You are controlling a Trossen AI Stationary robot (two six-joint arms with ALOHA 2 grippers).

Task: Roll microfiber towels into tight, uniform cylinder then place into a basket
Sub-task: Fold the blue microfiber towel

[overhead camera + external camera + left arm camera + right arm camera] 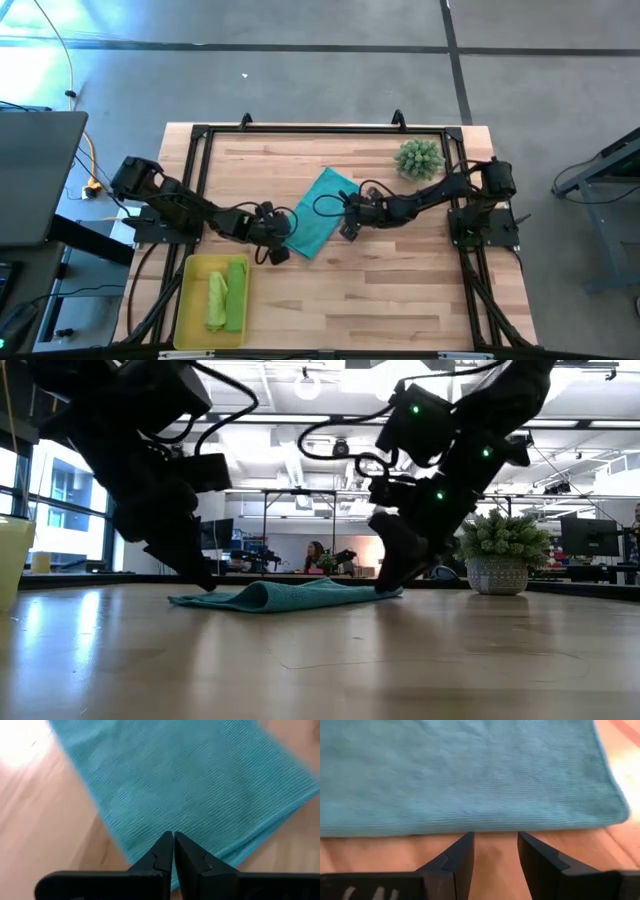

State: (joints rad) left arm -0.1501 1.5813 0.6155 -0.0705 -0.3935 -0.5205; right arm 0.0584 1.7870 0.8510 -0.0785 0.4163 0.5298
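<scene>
Wooden table [400, 290], framed in black. We note a teal towel [318, 222] lying flat near centre, one edge humped up in the low view. Left gripper [283, 226] sits at the towel's 8 o'clock edge, fingers pressed together over the cloth (whether any fabric is pinched, we cannot tell). Right gripper [347, 216] at the towel's 3 o'clock edge, fingers spread, bare wood between them. Yellow basket [188, 300] at the table's 7 o'clock holds two green towels [227, 297]. Spiky plant [419, 158] at 1 o'clock.
</scene>
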